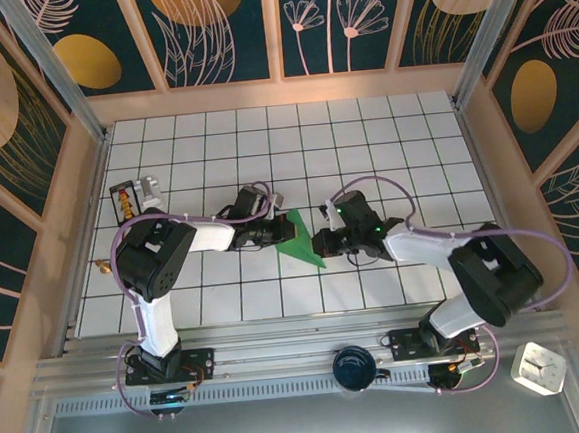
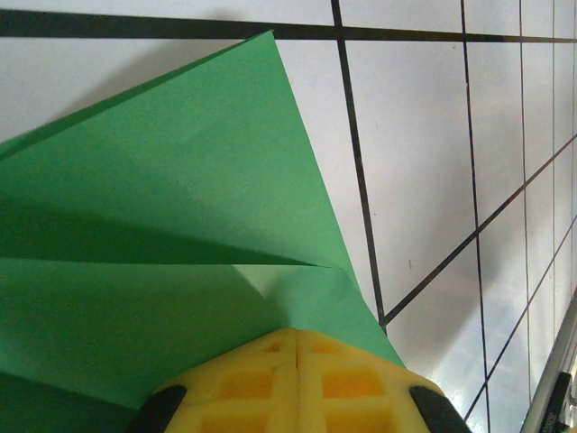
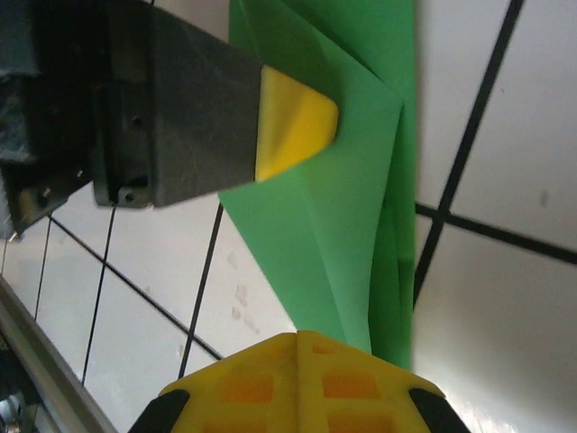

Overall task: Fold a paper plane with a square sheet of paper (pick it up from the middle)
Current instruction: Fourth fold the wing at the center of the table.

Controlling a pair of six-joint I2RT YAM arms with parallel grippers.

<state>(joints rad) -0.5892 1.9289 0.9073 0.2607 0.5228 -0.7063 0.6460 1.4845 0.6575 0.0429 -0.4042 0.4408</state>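
Closed yellow gridded jaws touch creased green paper (image 2: 180,180).

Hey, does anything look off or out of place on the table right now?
Nothing is torn or spilled. The paper lies part-folded under the shut left gripper and right gripper. Its upper flap seems to stand slightly off the layer beneath, casting a shadow, so that crease is not yet flat.
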